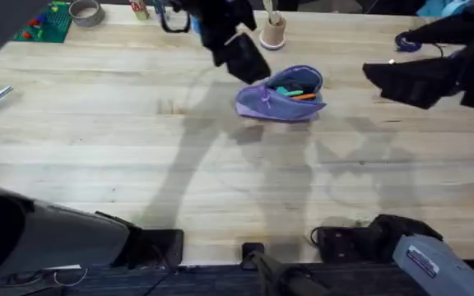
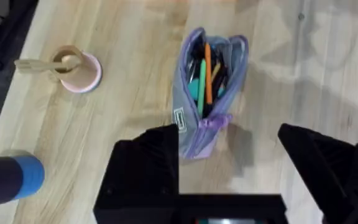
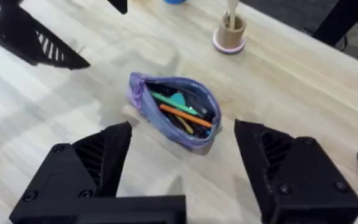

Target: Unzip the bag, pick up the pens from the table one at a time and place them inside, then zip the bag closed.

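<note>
Both claws, left (image 2: 229,163) and right (image 3: 182,163), gape near the unzipped bag (image 1: 281,94), pens (image 2: 204,78) half-buried inside.

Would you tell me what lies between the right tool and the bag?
Only bare table: in the right wrist view, the open right tool hovers beside the bag.

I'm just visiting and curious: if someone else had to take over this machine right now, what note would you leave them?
Left gripper: open, empty, hovering just by the bag.
Right gripper: open, empty, above the table near the bag.
Bag: lying on the table, unzipped and gaping.
Pens: the green pen and the orange pen both lie inside the bag.
Done: unzipping, both pens placed inside.
Left: zip the bag closed.
</note>
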